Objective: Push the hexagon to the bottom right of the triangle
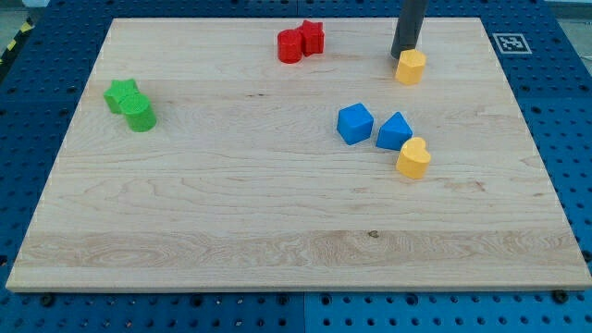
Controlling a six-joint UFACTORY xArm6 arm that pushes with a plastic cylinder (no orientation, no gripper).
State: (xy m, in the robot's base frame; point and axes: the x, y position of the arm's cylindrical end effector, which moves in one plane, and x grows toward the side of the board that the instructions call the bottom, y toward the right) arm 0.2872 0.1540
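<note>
Currently my tip (403, 55) touches the yellow hexagon (411, 67) from its far-left side, holding nothing, presumably placed to drive it near-right past the blue triangle (395, 131); yellow heart (413, 157) already sits there.

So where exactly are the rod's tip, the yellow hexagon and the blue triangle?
My tip (400, 55), camera view: the rod's very end, at the hexagon's upper left.
Yellow hexagon (412, 67), camera view: middle of its top face.
Blue triangle (395, 131), camera view: middle of its top face.
</note>
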